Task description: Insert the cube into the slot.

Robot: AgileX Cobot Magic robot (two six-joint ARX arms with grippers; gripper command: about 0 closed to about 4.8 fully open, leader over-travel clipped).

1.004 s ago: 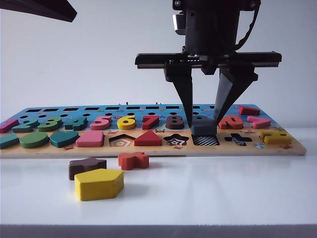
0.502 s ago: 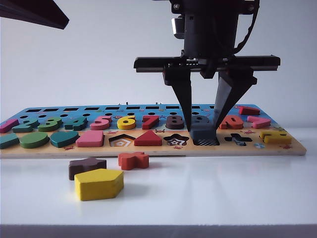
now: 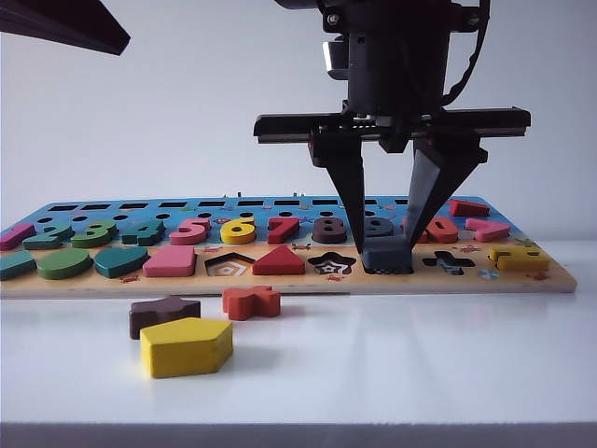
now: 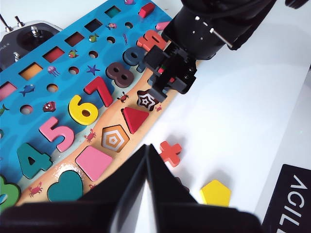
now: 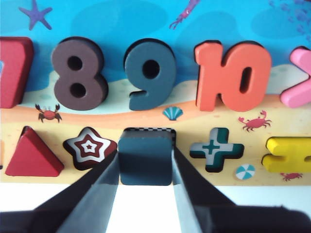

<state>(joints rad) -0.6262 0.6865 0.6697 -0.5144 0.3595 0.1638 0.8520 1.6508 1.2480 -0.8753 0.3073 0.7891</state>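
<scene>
My right gripper (image 3: 386,245) stands over the puzzle board (image 3: 280,280) with its jaws pinched on the two sides of the one cube (image 3: 386,255), which sits mostly down in the slot (image 5: 148,131), between the star cut-out (image 3: 332,264) and the cross cut-out (image 3: 448,262). My right wrist view shows what the exterior view hides: a thin strip of checkerboard floor still bare along the cube's far edge, and the cube's near edge reaching toward the board's front rim. My left gripper (image 4: 148,160) hangs well apart, above the counter (image 3: 420,355), its jaws brought together to a narrow point with nothing between them. On the counter I count three loose pieces in the exterior view: one yellow pentagon (image 3: 186,346), one dark brown star piece (image 3: 163,314) and one red cross piece (image 3: 251,301). The left wrist view shows only the pentagon and the cross clearly; my own fingers cover most of the brown one.
</scene>
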